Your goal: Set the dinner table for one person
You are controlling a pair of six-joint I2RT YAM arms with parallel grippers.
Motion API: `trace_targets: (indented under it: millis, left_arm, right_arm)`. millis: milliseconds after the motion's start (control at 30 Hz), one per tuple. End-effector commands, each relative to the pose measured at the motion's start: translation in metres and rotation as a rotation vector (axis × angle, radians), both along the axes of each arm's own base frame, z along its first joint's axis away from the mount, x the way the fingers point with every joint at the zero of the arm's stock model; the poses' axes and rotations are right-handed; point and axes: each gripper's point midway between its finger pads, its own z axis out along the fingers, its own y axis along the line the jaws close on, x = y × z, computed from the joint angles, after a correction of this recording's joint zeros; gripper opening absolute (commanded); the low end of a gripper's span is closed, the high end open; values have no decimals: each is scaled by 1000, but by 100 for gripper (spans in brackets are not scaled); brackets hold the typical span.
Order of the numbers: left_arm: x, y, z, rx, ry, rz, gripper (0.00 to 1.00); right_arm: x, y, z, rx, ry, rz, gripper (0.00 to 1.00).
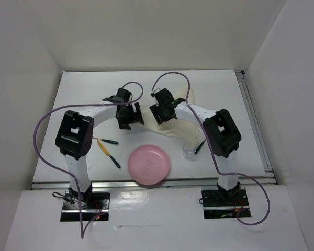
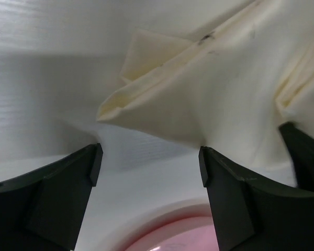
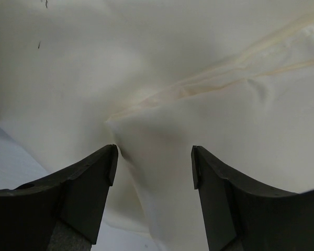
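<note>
The dinner table (image 1: 83,94) is a large white top with metal rails. A cream cloth (image 1: 180,128) lies crumpled and folded at its middle right. A round pink plate (image 1: 149,164) sits near the front edge. My left gripper (image 1: 130,117) is open and empty, just left of the cloth and behind the plate. In the left wrist view my left gripper (image 2: 150,162) hovers over bare table (image 2: 42,78), with the cloth's folded corner (image 2: 225,78) ahead and the plate's rim (image 2: 188,235) below. My right gripper (image 1: 161,112) is open, its jaws (image 3: 153,162) astride a cloth fold (image 3: 199,63).
A small clear cup (image 1: 188,150) stands right of the plate. Two green-handled utensils (image 1: 109,149) lie left of the plate, and another green handle (image 1: 200,147) lies beside the cup. A metal rail (image 1: 254,125) runs along the right edge. White walls enclose the table.
</note>
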Motion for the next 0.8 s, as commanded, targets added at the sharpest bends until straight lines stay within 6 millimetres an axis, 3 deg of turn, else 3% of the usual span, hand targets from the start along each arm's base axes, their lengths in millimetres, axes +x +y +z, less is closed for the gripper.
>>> trace_targets:
  millis: [0, 133, 167, 233, 267, 300, 333, 367, 433, 500, 533, 600, 633, 667, 767]
  left_arm:
    - [19, -10, 2, -45, -15, 23, 94]
    - [24, -13, -2, -50, -5, 39, 88]
    - [26, -13, -4, -50, -3, 39, 78]
    - [29, -14, -1, -53, -12, 39, 58]
    - [32, -15, 2, -56, -21, 38, 45]
    - [33, -16, 4, -56, -21, 38, 23]
    - [35, -10, 3, -47, -24, 53, 13]
    - [38, -11, 12, -48, -40, 45, 4]
    - [44, -7, 30, -52, -70, 44, 0]
    - [54, 7, 52, -66, -105, 66, 0]
    - [59, 17, 72, -69, -147, 77, 0]
    - [68, 38, 112, -58, -220, 109, 0]
    - [70, 46, 126, -55, -247, 112, 0]
    - [77, 53, 150, -59, -300, 119, 0]
    - [82, 74, 201, -46, -402, 150, 0]
  right_arm:
    - [14, 15, 8, 58, -50, 25, 69]
    - [10, 8, -5, 54, -23, 0, 65]
    - [10, 8, -5, 59, -21, -7, 61]
    - [12, 4, -11, 58, -10, -24, 42]
    - [13, 3, -8, 51, -13, -29, 33]
    - [11, 1, -10, 44, -3, -29, 26]
    - [15, 4, 0, 58, -23, -29, 11]
    - [20, 5, 10, 63, -38, -43, 3]
    - [23, 0, 23, 58, -44, -58, 0]
    - [34, -2, 60, 96, -101, -83, 0]
    - [41, -8, 73, 113, -128, -100, 0]
    - [53, -17, 131, 204, -213, -145, 0]
    - [58, -21, 137, 211, -226, -156, 0]
    - [59, -25, 167, 261, -274, -169, 0]
    - [67, -58, 213, 340, -353, -267, 0]
